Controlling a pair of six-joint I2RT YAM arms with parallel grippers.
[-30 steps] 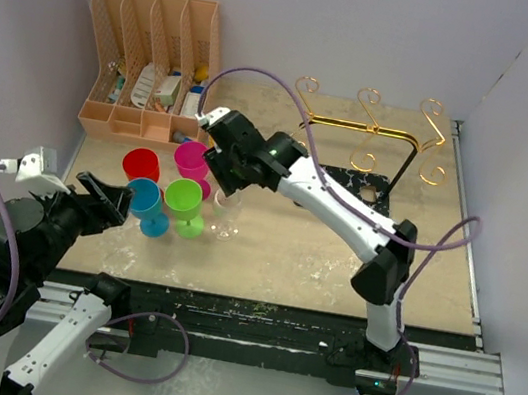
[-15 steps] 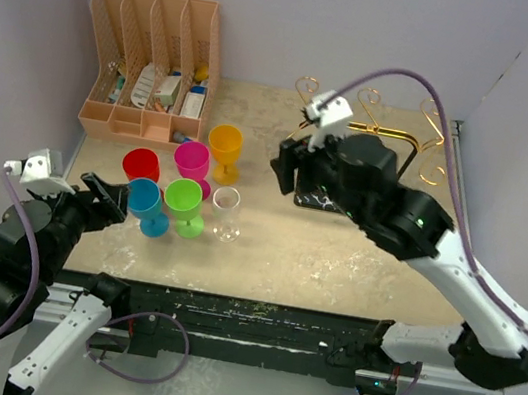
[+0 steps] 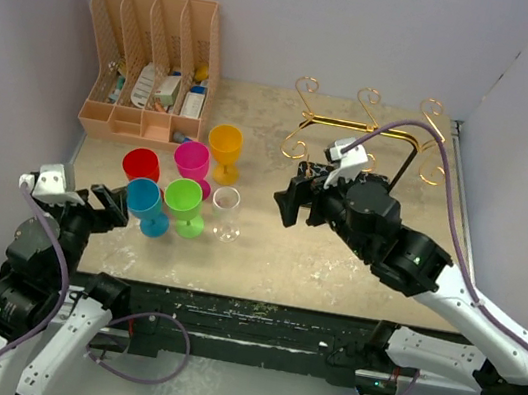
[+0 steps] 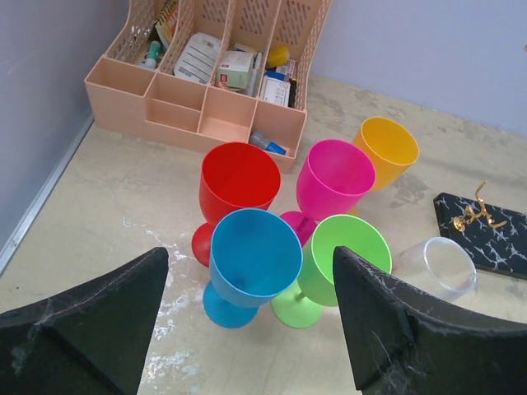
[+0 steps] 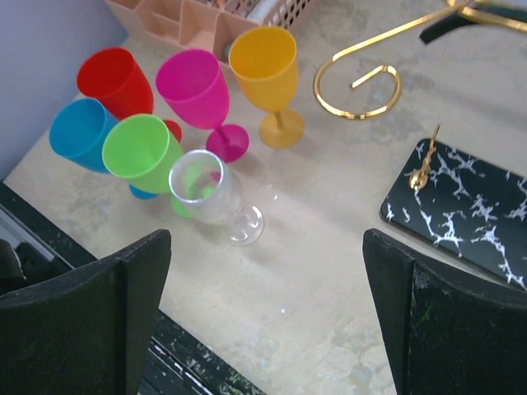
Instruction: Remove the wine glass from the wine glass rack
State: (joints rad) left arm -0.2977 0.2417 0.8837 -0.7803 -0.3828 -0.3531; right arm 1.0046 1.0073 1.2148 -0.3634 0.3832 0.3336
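The wine glass rack (image 3: pixel 369 128) is a gold wire frame with curled hooks at the back right; no glass hangs on it. Its black marbled base (image 5: pixel 473 216) also shows in the left wrist view (image 4: pixel 487 235). A clear wine glass (image 3: pixel 226 205) stands upright on the table, as the right wrist view (image 5: pixel 204 188) shows. Orange (image 3: pixel 224 142), pink (image 3: pixel 191 158), red (image 3: pixel 141 164), blue (image 3: pixel 145 200) and green (image 3: pixel 183 197) plastic goblets stand beside it. My right gripper (image 3: pixel 293 202) is open and empty, above the table right of the glasses. My left gripper (image 3: pixel 113 205) is open and empty, left of the blue goblet.
An orange slotted organiser (image 3: pixel 153 59) with small items stands at the back left. Purple walls close in on the left, back and right. A black rail (image 3: pixel 255 313) runs along the table's near edge. A gold hook (image 5: pixel 356 86) hangs low near the base.
My right gripper has let go of the orange goblet by the organiser and drawn back to the right, toward the rack base. My left arm has sunk a little.
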